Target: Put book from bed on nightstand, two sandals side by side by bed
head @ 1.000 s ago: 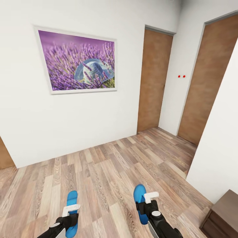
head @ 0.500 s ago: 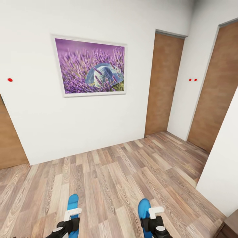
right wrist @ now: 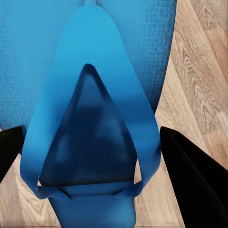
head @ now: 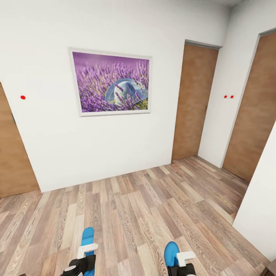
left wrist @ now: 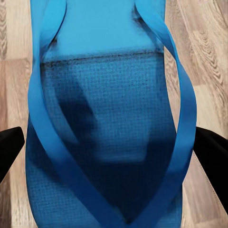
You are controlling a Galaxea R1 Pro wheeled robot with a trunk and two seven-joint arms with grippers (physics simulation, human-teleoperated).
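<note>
Both blue sandals off the floor and in transit: left sandal [head: 87, 237] clamped in the left end effector [head: 85, 256], right sandal [head: 171, 253] clamped in the right end effector [head: 184, 264], dark fingers [right wrist: 190, 175] at each sole's edges. Still to do, apparently: setting the pair down beside the bed, then the book. Ahead, plank floor [head: 153, 203], white wall, lavender picture [head: 112, 82], brown doors.
</note>
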